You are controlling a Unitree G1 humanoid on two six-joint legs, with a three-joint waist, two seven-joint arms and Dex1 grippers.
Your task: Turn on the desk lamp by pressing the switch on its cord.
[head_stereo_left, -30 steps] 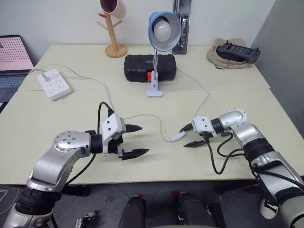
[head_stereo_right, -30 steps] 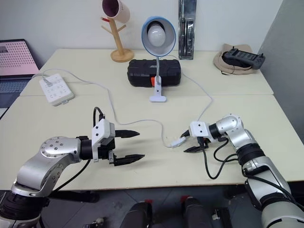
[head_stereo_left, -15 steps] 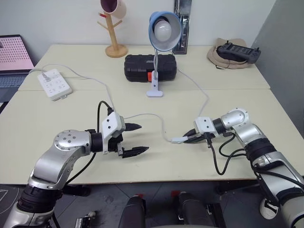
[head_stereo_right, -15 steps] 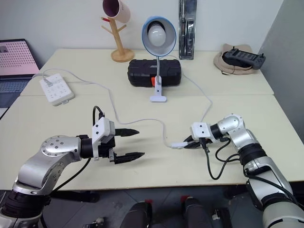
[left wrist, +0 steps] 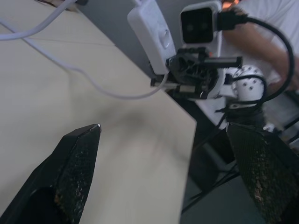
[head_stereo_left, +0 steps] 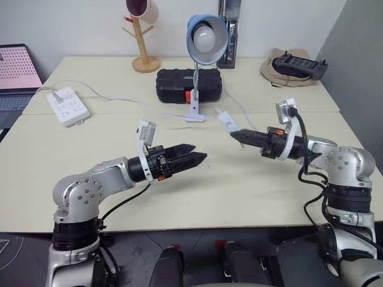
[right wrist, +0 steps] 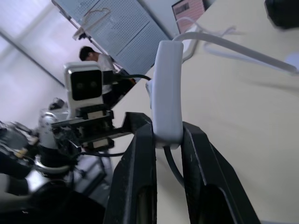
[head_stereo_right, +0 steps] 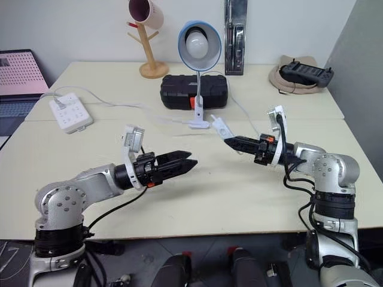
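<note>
The desk lamp (head_stereo_left: pixel 206 36), blue shade and white bulb, stands unlit at the table's back middle on its small white base (head_stereo_left: pixel 194 116). My right gripper (head_stereo_left: pixel 233 134) is shut on the white switch (head_stereo_left: pixel 227 121), held above the table and pointing toward my left arm. The switch (right wrist: pixel 167 93) stands on end between the black fingers (right wrist: pixel 140 154). The thin white cord (right wrist: pixel 243 50) trails from it over the table. My left gripper (head_stereo_left: pixel 194 159) is open and points level at the switch (left wrist: pixel 152 35), a short gap away, with nothing between its fingertips (left wrist: pixel 88 135).
A white power strip (head_stereo_left: pixel 68 105) lies at the left. A black case (head_stereo_left: pixel 188 85) sits behind the lamp's base, a wooden mug tree (head_stereo_left: pixel 143 36) at the back. A hat with a controller (head_stereo_left: pixel 293 66) is at the back right, a laptop (head_stereo_left: pixel 18 72) at the far left.
My right gripper shut on the switch, lifted it off the table and rolled to point left. My left gripper rose, rolled and swung toward it. The cord was pulled up.
</note>
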